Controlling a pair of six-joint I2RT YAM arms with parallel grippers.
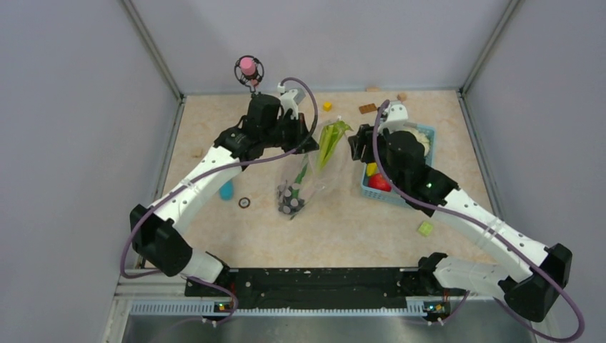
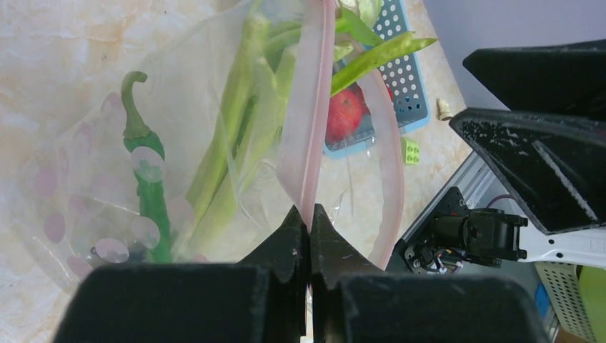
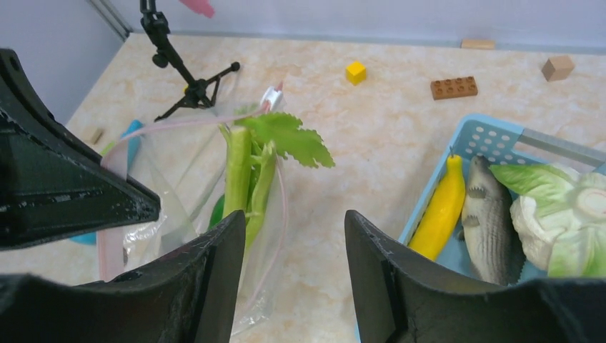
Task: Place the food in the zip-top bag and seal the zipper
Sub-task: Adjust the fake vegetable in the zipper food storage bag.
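Beige stone-pattern table, grey walls. Clear bag sits centre of the top view, mouth toward the upper edge. Left gripper is clamped on the pink zipper — fingers closed tight with the strip pinched between them. Inside the bag: leafy stalks poking out of the mouth, green pod, grape bunch at the bag's lower end. Right gripper is about half open with nothing in it — it hovers just right of the bag mouth. Blue basket, right of centre in the top view, holds banana, cauliflower and red fruit.
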